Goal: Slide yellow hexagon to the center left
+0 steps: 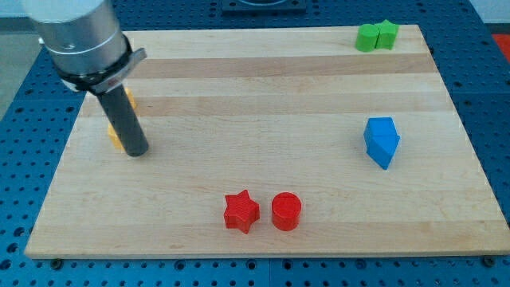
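1. The board (319,96) is pale wood, smooth, with visible grain bands.
2. The blue block (381,142) and red star (241,212) look like matt plastic.
3. The rod (126,121) is dark and matt.
4. The perforated base (494,88) is blue.

A single camera covers everything, so no second view overlaps with it. It looks down at a slant onto the worktop (271,88) from beyond its near long edge, facing across toward the far edge. The far edge appears shorter than the near one, so the lens sits raised and tilted forward, not straight overhead. It stands near enough that the worktop almost fills the frame, with only a thin band of blue perforated base (490,96) showing around the worktop. The arm's upper part is cut off by the frame above the worktop's far left corner.
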Motion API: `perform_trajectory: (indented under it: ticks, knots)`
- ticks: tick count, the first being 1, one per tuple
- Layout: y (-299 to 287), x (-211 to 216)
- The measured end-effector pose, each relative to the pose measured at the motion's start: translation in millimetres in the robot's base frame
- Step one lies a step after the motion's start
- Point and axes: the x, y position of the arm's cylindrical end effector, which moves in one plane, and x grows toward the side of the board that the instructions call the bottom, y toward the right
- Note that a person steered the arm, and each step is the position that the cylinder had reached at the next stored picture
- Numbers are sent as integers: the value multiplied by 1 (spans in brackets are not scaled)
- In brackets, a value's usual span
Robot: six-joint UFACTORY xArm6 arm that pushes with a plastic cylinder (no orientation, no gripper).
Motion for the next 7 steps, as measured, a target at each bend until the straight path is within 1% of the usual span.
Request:
perform_trajectory:
  ticks: [2,7]
  knots:
    - [-11,-28]
    - [-11,-37]
